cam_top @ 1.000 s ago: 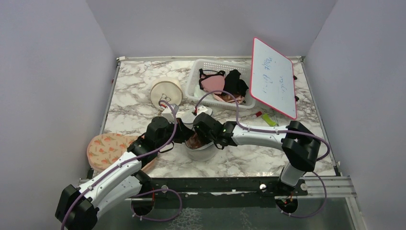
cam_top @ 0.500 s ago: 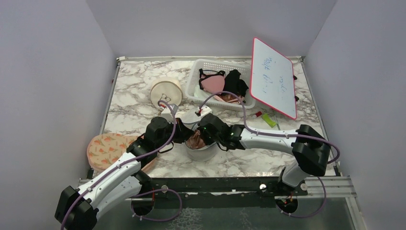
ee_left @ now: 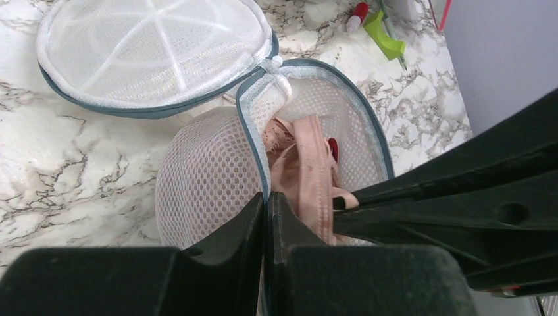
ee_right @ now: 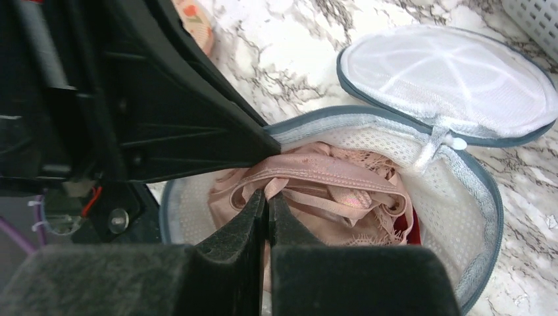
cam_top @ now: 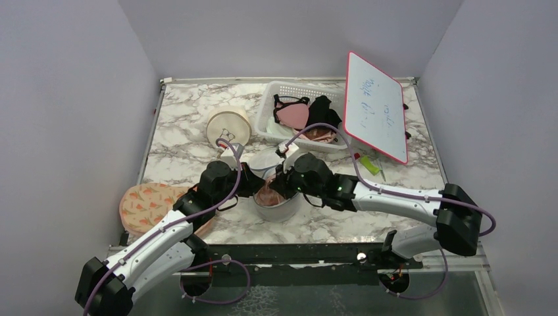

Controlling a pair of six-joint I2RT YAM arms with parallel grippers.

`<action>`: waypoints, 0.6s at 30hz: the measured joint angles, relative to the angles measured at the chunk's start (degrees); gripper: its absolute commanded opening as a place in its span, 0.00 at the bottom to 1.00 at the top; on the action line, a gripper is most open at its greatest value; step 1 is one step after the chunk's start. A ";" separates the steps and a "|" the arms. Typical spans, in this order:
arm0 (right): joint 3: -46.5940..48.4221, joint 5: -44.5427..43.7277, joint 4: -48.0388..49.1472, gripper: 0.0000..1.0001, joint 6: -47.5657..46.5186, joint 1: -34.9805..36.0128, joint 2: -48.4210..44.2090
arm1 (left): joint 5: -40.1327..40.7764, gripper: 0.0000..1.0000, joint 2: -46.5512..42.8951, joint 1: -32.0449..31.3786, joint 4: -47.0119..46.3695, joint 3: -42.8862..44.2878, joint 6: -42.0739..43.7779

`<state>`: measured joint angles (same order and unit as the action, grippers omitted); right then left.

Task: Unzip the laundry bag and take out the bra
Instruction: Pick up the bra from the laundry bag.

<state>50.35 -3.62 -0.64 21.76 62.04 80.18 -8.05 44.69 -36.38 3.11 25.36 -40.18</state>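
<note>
The white mesh laundry bag [cam_top: 276,205] stands open at mid-table, its grey-blue zipped lid [cam_top: 266,160] flipped back behind it. A pink bra [cam_top: 268,193] lies bunched inside. My left gripper [cam_top: 254,187] is shut on the bag's near rim; in the left wrist view its tips [ee_left: 266,199] pinch the blue-edged mesh beside the bra [ee_left: 306,164]. My right gripper [cam_top: 278,187] reaches into the bag from the right. In the right wrist view it [ee_right: 268,195] is shut on a strap of the bra [ee_right: 329,185], inside the bag [ee_right: 475,197].
A cream round case [cam_top: 228,127] stands behind the bag. A flat peach pouch [cam_top: 148,204] lies at the left under my left arm. A white basket [cam_top: 274,112] with garments, a red-framed whiteboard [cam_top: 375,105], a red marker [cam_top: 354,157] and a green clip [cam_top: 370,164] sit at the back right.
My right arm's elbow has swung out to the right and its wrist has shifted right, while its fingers stay in the bag on the bra. The left arm has not moved.
</note>
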 measured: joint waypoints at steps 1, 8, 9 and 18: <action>-0.09 0.33 0.28 0.01 0.00 0.00 -0.59 | 0.00 0.00 0.00 0.00 0.09 0.00 0.00; -0.17 1.40 1.29 0.01 0.00 0.00 -5.49 | 0.04 0.00 -0.02 0.00 0.46 0.00 0.00; -0.17 1.42 1.49 0.01 0.00 0.00 -6.10 | 0.07 0.00 -0.02 0.00 0.48 0.00 0.00; -0.85 1.42 2.34 0.01 -0.24 0.00 -10.21 | 0.24 0.00 0.07 0.00 1.77 0.00 0.00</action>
<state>49.50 -2.20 1.69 21.52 62.04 69.97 -7.81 44.75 -36.38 4.89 25.36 -40.18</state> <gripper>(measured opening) 0.011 0.002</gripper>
